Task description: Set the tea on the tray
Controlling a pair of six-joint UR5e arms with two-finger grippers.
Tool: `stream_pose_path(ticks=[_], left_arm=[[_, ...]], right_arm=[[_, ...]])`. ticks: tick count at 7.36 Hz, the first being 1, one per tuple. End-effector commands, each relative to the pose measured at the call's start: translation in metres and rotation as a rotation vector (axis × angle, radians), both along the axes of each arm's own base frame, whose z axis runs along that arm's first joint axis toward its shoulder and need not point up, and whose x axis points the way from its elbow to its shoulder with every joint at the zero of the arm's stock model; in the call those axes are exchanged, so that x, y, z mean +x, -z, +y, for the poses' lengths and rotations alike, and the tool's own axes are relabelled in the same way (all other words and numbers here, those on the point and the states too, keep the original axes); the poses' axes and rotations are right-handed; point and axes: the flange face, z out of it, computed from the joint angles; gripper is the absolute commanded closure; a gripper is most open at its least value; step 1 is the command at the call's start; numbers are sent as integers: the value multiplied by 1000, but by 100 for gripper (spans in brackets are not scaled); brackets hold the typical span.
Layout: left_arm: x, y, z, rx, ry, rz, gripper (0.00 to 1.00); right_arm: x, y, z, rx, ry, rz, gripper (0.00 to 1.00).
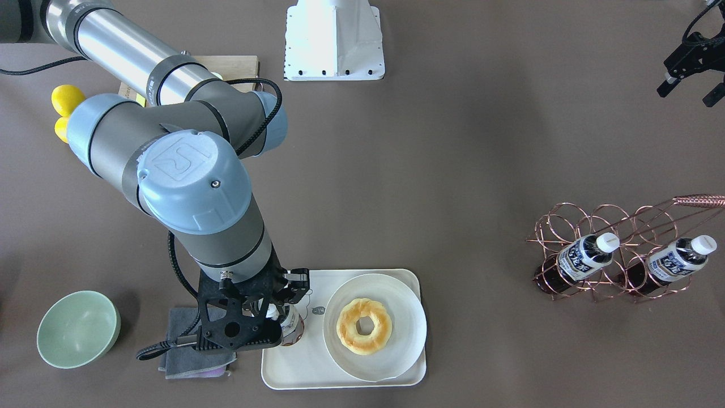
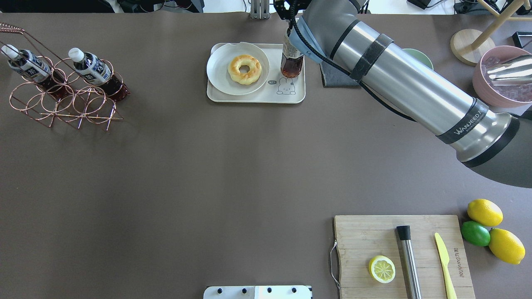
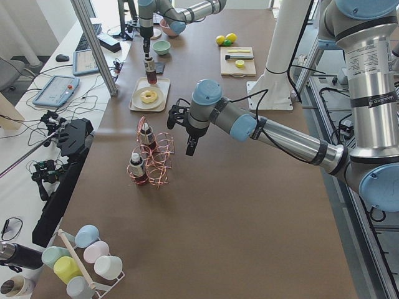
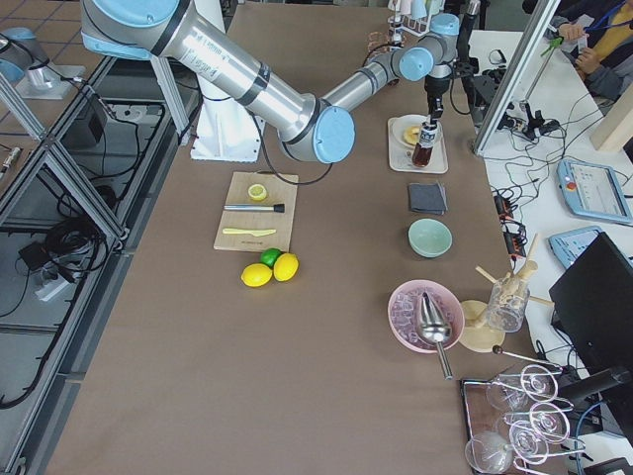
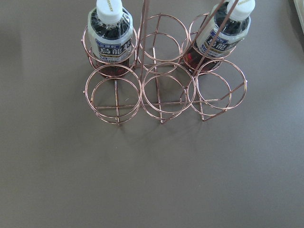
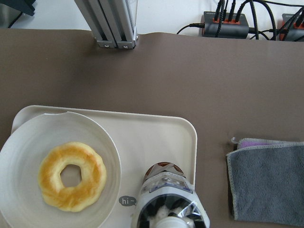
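Filling the bottom centre of the right wrist view, a small clear plastic tea bottle (image 6: pixel 168 202), dark brown inside and white-capped, stands upright over the cream rectangular tray (image 6: pixel 156 137) with rounded corners. It is just beside a round off-white plate (image 6: pixel 28 142) carrying a golden ring doughnut (image 6: pixel 71 175). At lower centre of the front-facing view, the right gripper (image 1: pixel 278 310) clasps the tea bottle by its neck, fingers closed around it below the cap. Seen from overhead, at top centre, the bottle's base is at the tray's right-hand end, just above the line-drawn bear (image 2: pixel 286 86); whether it rests on the surface or hangs a shade above cannot be told. The left gripper (image 1: pixel 692 88), at the upper right of the front-facing view, hangs with fingers spread and empty, well apart from the copper wire rack (image 1: pixel 623 224), where two matching bottles lean. The placing step looks all but done. The next move calls for settling the base flat, loosening the fingers and lifting straight up, so the bottle does not tip towards the plate.
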Motion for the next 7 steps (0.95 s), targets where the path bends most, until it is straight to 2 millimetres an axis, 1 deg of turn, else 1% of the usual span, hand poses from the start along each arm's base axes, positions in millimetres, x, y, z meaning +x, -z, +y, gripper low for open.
stream_pose_path(ticks=[1,2,3,4,5,6,7], left_arm=[[-1,-2,1,-5,1,0,5],[-1,0,2,0,2,1,5],[-2,2,3,3,2,2,5],[-2,1,3,4,2,2,4],[-2,1,3,4,2,2,4],[0,-2,2,-2,-1,1,4],[0,-5,1,-8,-1,0,4]], right_arm=[[-9,1,3,1,8,-10,100],[-11,1,5,4,14,-9,100],[-13,1,7,11,17,-6,57],[-14,1,8,17,17,-2,1],[-13,7,9,28,20,-8,0],[3,22,9,42,12,-31,0],[27,25,8,15,17,-60,0]])
